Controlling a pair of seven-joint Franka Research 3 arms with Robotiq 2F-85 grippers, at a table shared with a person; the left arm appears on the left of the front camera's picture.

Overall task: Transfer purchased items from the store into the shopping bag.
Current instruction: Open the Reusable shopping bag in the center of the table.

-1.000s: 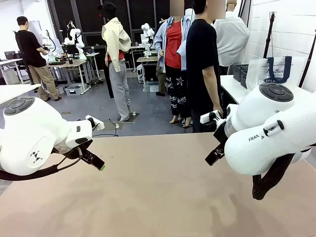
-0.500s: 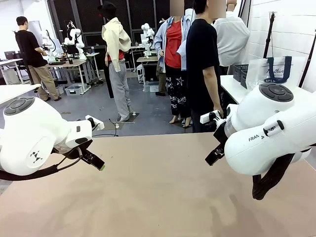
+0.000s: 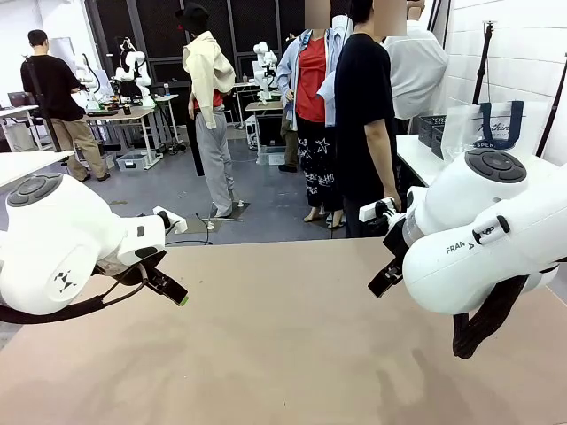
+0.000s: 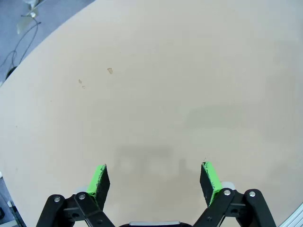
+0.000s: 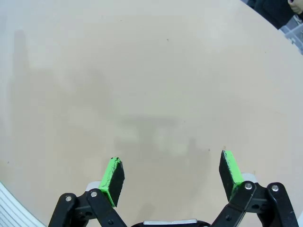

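Your left end effector [image 4: 155, 176] is hovering over the tan bench [image 4: 156, 71] with its green pads [image 4: 100, 178] spread wide, pinching nothing, and your right end effector [image 5: 173, 174] is doing the same on its side, jaws spread, nothing between them. The surface beneath both is lying bare. The shopping bag [image 3: 498, 126] is standing upright on the white side bench [image 3: 415, 159] at far right, behind your right arm, well apart from either end effector and near a dark basket [image 3: 431, 130]. A person in black [image 3: 363, 106] is standing at the far edge. By my read you're sitting at the very start: nothing grasped, and the entire transfer is waiting
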